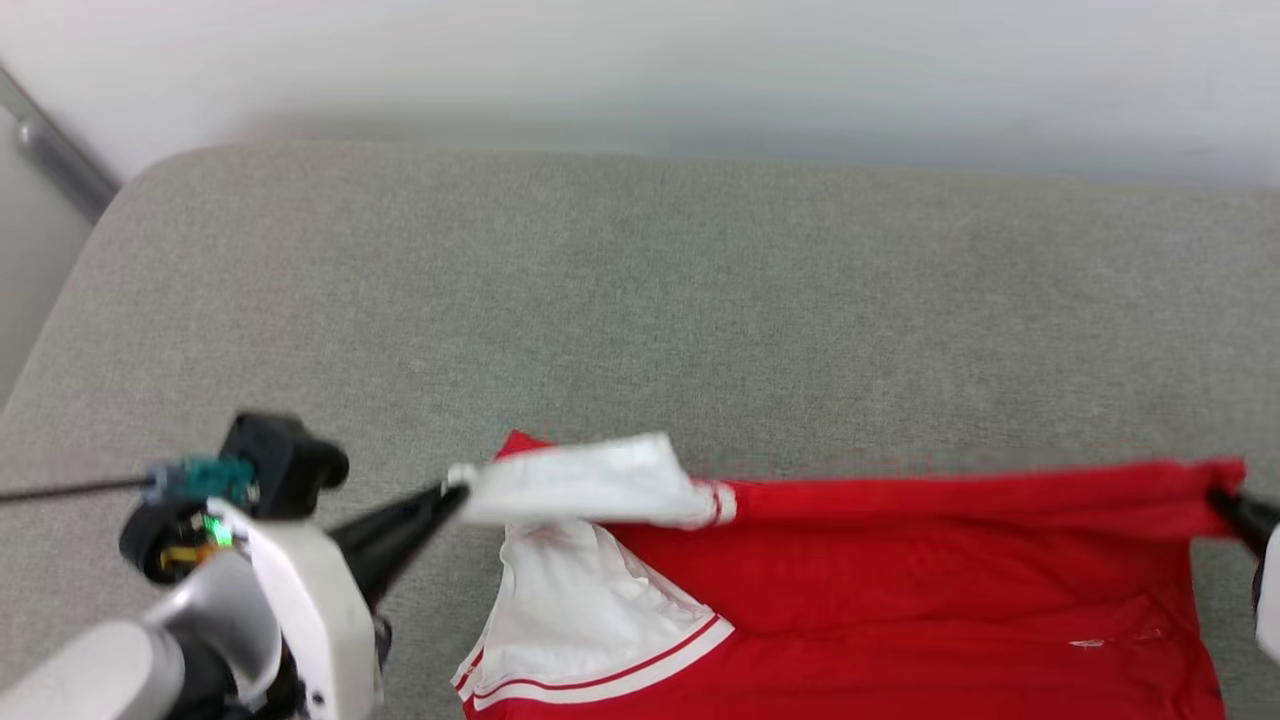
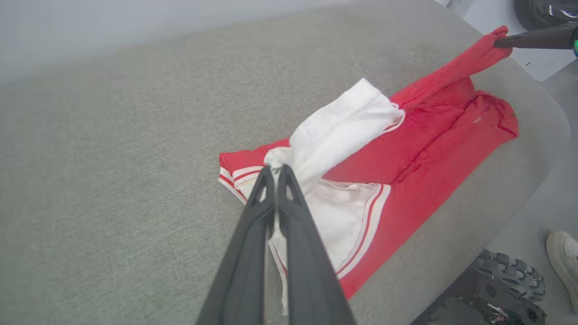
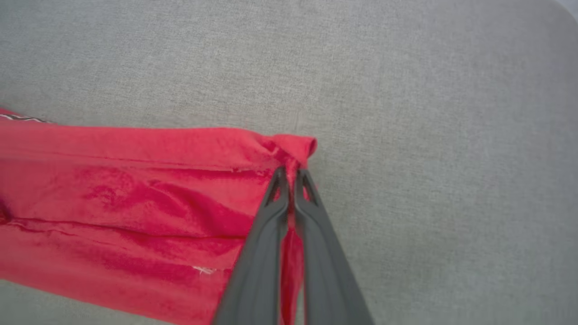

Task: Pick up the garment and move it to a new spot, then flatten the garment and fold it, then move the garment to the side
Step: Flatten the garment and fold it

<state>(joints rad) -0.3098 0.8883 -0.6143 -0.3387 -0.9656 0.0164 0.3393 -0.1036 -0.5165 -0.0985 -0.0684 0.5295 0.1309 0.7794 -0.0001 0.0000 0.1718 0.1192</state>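
Observation:
The garment (image 1: 900, 580), a red T-shirt with white striped sleeves, lies stretched across the near part of a grey cushion (image 1: 640, 300). My left gripper (image 1: 455, 495) is shut on the tip of a white sleeve (image 2: 334, 135) and holds it lifted at the shirt's left end. At the right end my right gripper (image 3: 291, 170) is shut on a red corner of the garment (image 3: 180, 189). In the left wrist view that other gripper (image 2: 499, 43) pinches the far red corner, and the fabric runs taut between the two grips.
The grey cushion reaches back to a pale wall (image 1: 640, 70). A metal bar (image 1: 50, 140) slants at the far left. In the left wrist view, a wheel (image 2: 510, 275) and a person's shoe (image 2: 562, 257) stand on the floor beyond the cushion's edge.

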